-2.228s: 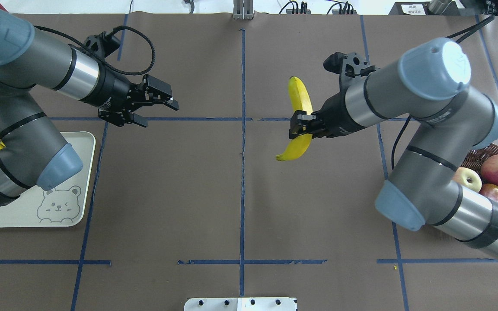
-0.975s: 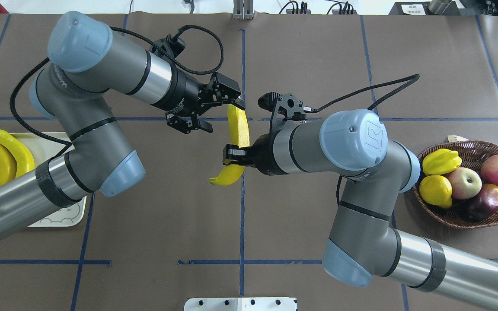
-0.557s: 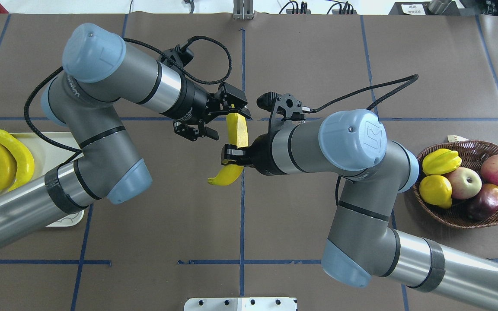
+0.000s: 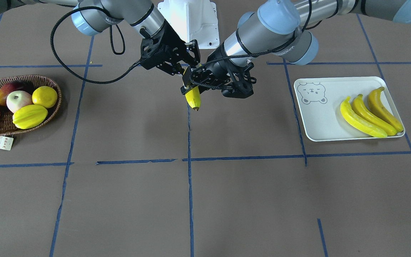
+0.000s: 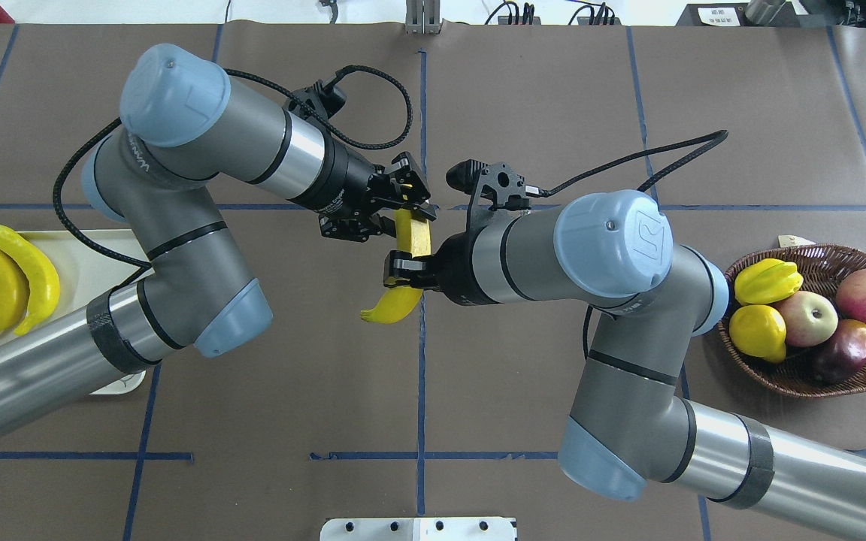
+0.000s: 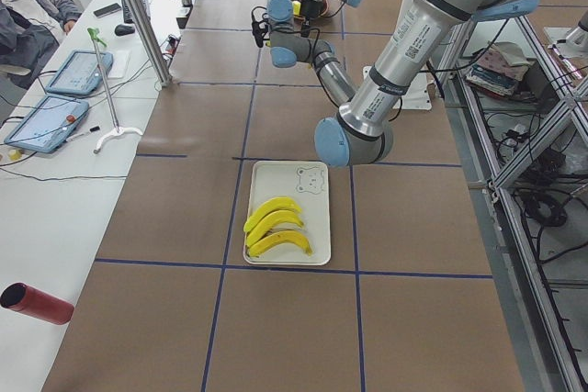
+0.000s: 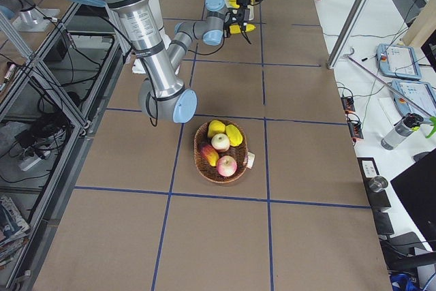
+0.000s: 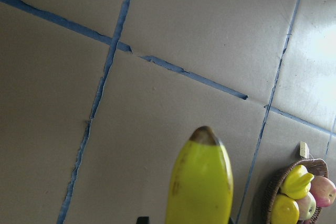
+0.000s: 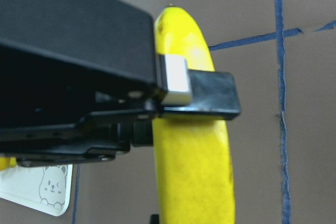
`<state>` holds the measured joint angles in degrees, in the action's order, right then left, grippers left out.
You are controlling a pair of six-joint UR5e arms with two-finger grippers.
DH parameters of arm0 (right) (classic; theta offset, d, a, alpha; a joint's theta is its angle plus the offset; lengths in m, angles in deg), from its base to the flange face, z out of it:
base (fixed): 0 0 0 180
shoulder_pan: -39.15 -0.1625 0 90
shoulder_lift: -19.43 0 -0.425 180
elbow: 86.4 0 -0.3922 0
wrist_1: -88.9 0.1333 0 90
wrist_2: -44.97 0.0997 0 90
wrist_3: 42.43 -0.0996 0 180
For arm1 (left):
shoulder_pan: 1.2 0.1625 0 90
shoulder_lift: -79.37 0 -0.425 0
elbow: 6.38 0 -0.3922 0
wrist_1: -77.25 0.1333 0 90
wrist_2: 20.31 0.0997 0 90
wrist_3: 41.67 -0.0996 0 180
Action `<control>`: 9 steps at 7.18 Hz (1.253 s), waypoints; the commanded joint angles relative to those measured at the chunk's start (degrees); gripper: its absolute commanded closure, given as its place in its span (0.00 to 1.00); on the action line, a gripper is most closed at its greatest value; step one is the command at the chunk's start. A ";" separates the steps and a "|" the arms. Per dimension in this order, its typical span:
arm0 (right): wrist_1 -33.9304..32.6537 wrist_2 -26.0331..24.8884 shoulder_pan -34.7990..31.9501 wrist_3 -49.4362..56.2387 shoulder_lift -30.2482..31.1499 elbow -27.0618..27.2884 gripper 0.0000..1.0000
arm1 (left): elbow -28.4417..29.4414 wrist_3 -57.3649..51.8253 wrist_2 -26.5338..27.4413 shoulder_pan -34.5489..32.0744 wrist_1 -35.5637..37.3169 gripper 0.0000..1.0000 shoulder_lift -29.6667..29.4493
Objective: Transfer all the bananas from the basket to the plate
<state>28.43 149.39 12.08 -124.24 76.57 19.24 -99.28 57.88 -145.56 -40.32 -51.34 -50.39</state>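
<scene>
The left pincer (image 5: 405, 218) and right pincer (image 5: 397, 272) crowd one banana (image 5: 416, 237) above the middle, bare table (image 4: 248, 200) stretches toward the plate (image 4: 316, 121), whose bear-face end lies free beside three bananas (image 4: 366, 113).

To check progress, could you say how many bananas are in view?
4 bananas: three lie on the tray; one is in the air, held by the right hand, the left hand at its other end. None shows in the basket.

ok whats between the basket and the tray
Front-facing view: bare taped table; above its middle, the banana in the right gripper, left gripper at its other end.
</scene>
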 commanded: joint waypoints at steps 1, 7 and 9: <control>0.00 0.00 0.00 -0.10 -0.01 0.00 0.71 | 0.08 0.03 0.00 0.00 0.00 0.56 -0.14; -6.99 6.46 -7.61 0.16 -0.36 0.44 0.00 | -0.79 -0.06 0.09 -3.32 0.09 1.00 6.07; -15.33 13.33 -13.43 3.74 0.42 0.35 0.00 | -1.23 0.29 4.89 -7.45 0.79 1.00 13.88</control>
<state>18.29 158.94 1.97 -122.90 76.62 19.62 -100.19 58.05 -143.64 -45.59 -50.93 -41.16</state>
